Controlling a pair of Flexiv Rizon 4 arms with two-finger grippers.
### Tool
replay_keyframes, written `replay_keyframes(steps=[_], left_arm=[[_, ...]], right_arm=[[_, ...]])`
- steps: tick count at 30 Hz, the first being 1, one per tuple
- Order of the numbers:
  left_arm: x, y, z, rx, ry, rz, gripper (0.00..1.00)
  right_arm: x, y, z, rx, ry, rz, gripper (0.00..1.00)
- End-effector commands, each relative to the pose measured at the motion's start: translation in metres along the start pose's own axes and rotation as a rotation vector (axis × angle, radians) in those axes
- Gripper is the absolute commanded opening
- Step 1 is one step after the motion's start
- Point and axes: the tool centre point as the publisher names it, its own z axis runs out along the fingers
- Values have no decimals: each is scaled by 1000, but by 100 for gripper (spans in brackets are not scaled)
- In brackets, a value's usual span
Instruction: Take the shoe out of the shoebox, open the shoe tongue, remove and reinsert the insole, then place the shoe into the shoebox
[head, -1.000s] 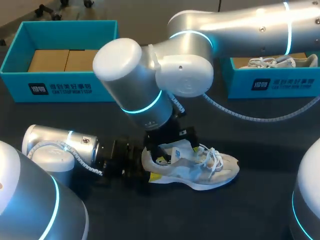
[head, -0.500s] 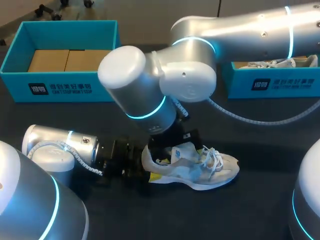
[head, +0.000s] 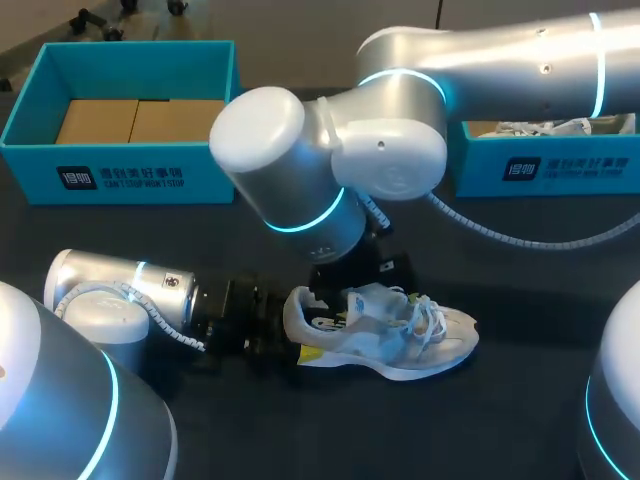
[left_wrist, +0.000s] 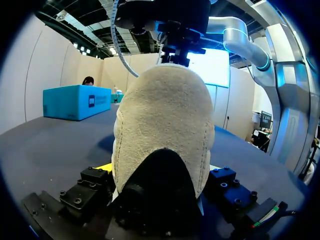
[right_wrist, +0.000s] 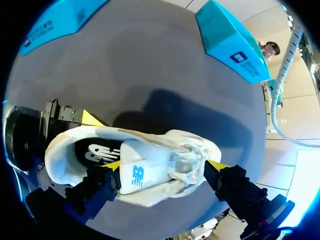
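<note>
The shoe (head: 385, 335) is out on the dark tabletop (head: 520, 410), standing on its sole with the toe toward my right. The left tool (left_wrist: 159, 192) has it by the heel, a finger on each side of that fuzzy heel cup, clamped and pinning it down. Over the top hangs the right tool (right_wrist: 164, 166), spread wide. One yellow tip is beside the tongue (right_wrist: 142, 167), the other out by the toe, and it's grasping nothing.

The tongue stands up pale and floppy. Behind it the dark insole (right_wrist: 95, 152) shows in the opening.

Handling-wise, this looks like a light one. The upper is soft and will cave under a squeeze, while the sole is the stiffer part, so that heel hold seems the sensible anchor. For the tongue I'd pinch the free top edge. For the insole I'd go for the heel end, which is thin and bendy and likely to fold rather than fight. Watch the laces (head: 425, 318), though: they're loose loops, just the thing to snag a fingertip.

As for room, there's open tabletop in front of the shoe and off to its right. The empty shoebox (head: 120, 178) sits well apart at far left. The second shoebox (head: 560, 168), with another shoe (head: 545, 127) in it, is at far right. The right arm's bulky wrist crowds the space above the shoe.
</note>
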Motion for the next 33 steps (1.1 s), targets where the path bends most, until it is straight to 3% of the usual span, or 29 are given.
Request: replay_keyframes(steps=[1,14,27,32,33], left_arm=[[-1,1,1,-4,0,-1,0],[-1,1,1,-4,0,-1,0],[-1,1,1,-4,0,-1,0],[-1,1,1,-4,0,-1,0],[-1,1,1,-4,0,-1,0]], right_arm=[[-8,-10,-4,-4,6,613,100],[-30,-16,-4,89,70,773,100],[-25,-13,-7,165,113,875,100],[-26,-17,-13,172,117,894,78],[-26,-17,-14,173,114,898,69]])
